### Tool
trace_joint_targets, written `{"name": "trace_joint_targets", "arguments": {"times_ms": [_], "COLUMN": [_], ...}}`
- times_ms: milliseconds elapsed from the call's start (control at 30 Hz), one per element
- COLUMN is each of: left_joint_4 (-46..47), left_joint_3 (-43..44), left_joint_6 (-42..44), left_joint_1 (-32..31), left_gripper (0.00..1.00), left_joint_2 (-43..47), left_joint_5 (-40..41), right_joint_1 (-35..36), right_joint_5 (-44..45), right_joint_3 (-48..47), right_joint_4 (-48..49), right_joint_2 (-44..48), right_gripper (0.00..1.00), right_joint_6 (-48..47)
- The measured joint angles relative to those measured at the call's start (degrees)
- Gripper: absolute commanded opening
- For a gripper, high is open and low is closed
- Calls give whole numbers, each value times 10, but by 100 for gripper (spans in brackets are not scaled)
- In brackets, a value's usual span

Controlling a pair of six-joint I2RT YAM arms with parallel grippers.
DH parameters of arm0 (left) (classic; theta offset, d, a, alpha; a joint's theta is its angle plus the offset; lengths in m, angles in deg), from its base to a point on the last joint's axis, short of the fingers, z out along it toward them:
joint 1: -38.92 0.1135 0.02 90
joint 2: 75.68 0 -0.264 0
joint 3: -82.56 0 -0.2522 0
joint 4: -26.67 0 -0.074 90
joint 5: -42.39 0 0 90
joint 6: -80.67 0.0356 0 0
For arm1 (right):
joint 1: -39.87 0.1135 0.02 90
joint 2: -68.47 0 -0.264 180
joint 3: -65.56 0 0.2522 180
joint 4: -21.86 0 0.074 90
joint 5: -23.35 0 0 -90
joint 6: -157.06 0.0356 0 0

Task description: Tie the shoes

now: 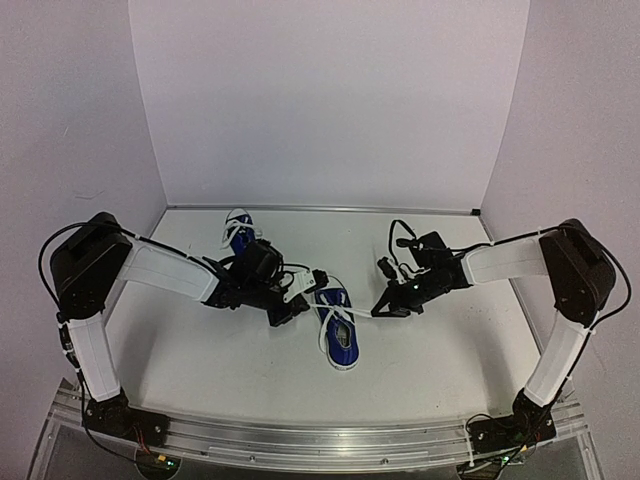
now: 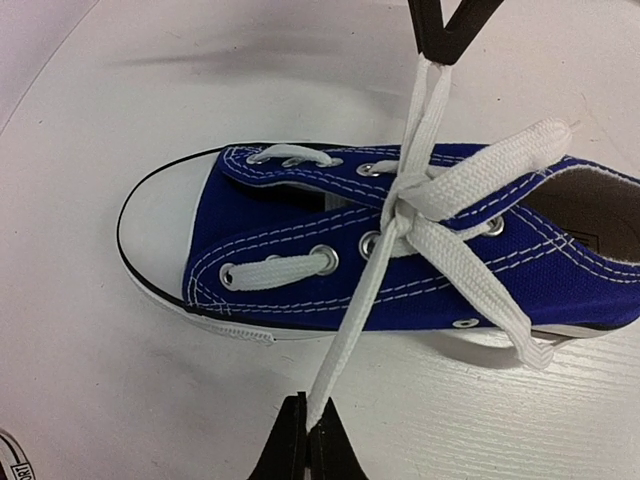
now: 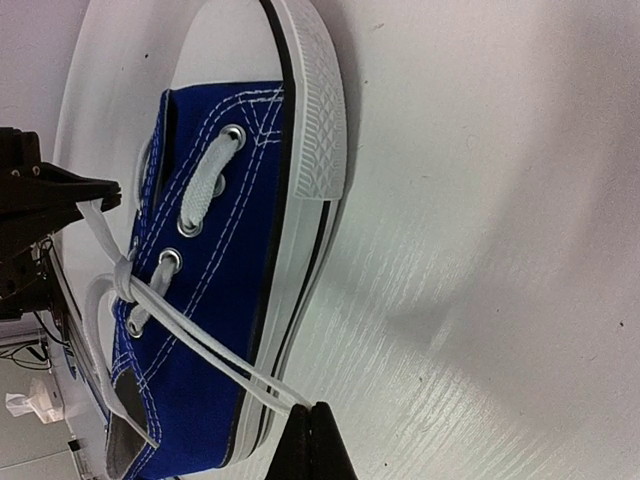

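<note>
One blue sneaker (image 1: 337,325) with white toe cap lies in the middle of the table between both grippers. Its white laces cross in a knot (image 2: 400,215) over the tongue. My left gripper (image 2: 307,432) is shut on one lace strand (image 2: 350,330), pulled taut to the shoe's side. My right gripper (image 3: 312,415) is shut on a doubled lace strand (image 3: 215,350), pulled taut to the opposite side; it also shows in the left wrist view (image 2: 445,30). Two further lace parts (image 2: 490,165) lie loose over the shoe's opening. The second sneaker (image 1: 238,232) lies behind the left arm.
The white table (image 1: 200,350) is enclosed by pale walls at the back and both sides. A metal rail (image 1: 320,440) runs along the near edge with the arm bases. Black cables (image 1: 400,235) loop off the right wrist.
</note>
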Motion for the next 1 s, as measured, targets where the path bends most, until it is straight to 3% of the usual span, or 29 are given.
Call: {"name": "trace_joint_targets", "arguments": {"times_ms": [200,467,567,633,767,867,1000], "left_joint_4": [0,-24,-25,-24,-27,-25,-24], "left_joint_3": [1,40,42,37,19,1,-36], "left_joint_6": [3,25,31,34,35,31,30], "left_joint_1": [8,14,16,16,19,21,21], "left_gripper": [0,1,12,27,45,47,45], "left_joint_2": [0,-19,-19,-18,-4,17,69], "left_joint_5": [0,-1,-9,-15,-16,-12,-4], "right_joint_1": [5,64,69,68,65,57,15], "right_joint_5": [-12,-17,-18,-18,-17,-16,-15], "right_joint_3": [17,26,28,28,25,21,19], "right_joint_4": [21,44,47,46,33,15,-9], "right_joint_2": [0,-16,-17,-16,-16,-14,12], "right_gripper": [0,0,0,1,17,33,42], "right_joint_6": [3,27,30,30,24,14,-3]}}
